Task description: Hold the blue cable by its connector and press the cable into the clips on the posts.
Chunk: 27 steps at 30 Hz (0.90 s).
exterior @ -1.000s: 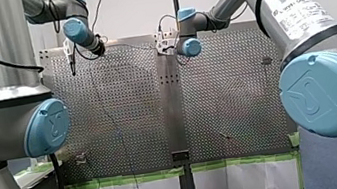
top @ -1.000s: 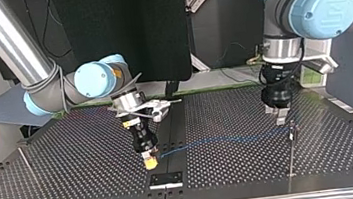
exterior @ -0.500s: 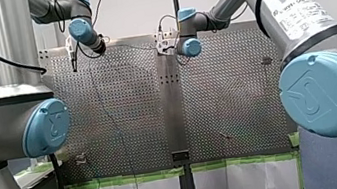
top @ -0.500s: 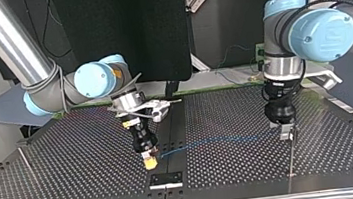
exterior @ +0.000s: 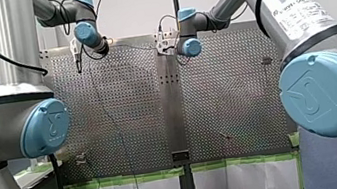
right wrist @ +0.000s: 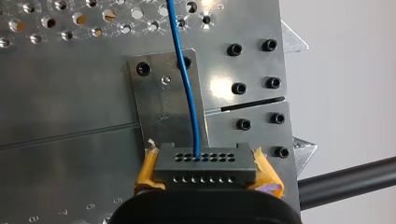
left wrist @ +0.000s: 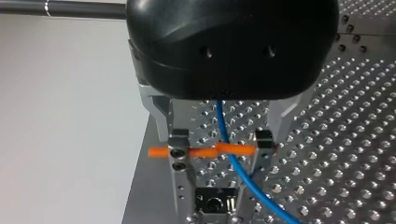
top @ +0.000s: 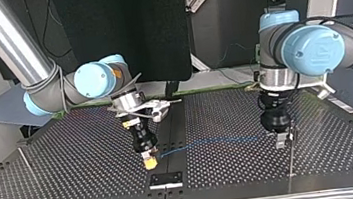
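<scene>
Top view: perforated desk [top: 71, 162]. My right gripper [top: 150, 161] is near the desk's middle, tilted, with its tips pointing toward 6 o'clock.

Right wrist view: yellow pads [right wrist: 145, 171] are clamped on the dark, many-holed connector [right wrist: 205, 166], one pad on each side. The blue cable [right wrist: 186, 88] leaves a hole in the connector's upper row. It runs straight ahead of the fingers over a bolted metal plate [right wrist: 161, 107].

Top view again: from the connector the cable heads toward 3 o'clock, a low, nearly level line just above the desk. It ends at my left gripper [top: 283, 140], which hangs vertical on the desk's 3 o'clock side, tips down. A thin post [top: 291, 167] stands just beside it, at about its 5 o'clock. Cannot tell if they touch.

Left wrist view: metal fingers [left wrist: 180, 161] stand apart, the gap far wider than the cable. The cable comes from under the black body and passes between them, unpinched. An orange strip [left wrist: 233, 148] spans the clip's two prongs, and the cable crosses it. A small metal block [left wrist: 215, 205] sits between the prongs at the clip's base. Cannot tell if the cable is seated in it.

Another post [top: 26, 164] is at the desk's 9 o'clock side, well apart from both grippers.
</scene>
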Motion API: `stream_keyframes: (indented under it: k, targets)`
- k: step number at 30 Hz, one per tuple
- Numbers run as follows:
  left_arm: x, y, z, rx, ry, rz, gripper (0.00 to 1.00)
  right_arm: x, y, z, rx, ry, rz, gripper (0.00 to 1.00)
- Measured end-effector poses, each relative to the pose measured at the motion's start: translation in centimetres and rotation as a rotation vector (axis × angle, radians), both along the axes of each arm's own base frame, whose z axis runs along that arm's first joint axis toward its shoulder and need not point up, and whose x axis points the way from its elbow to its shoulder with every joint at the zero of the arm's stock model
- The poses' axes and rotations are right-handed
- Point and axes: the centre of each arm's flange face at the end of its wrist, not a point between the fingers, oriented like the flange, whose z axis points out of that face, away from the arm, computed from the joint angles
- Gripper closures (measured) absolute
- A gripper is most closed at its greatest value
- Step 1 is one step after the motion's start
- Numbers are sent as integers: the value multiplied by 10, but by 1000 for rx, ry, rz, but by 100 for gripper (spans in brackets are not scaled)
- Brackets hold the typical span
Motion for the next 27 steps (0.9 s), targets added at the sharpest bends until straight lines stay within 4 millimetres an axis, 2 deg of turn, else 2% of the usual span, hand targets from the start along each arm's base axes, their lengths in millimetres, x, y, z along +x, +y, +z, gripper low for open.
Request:
stream_keyframes:
  k: [8, 27]
  targets:
    - [10, -5, -7, -3, 1, -4, 0, 1, 1, 0, 0, 1, 1, 100]
    - [13, -7, 1, -20, -39, 6, 0, 1, 1, 0, 1, 2, 1, 100]
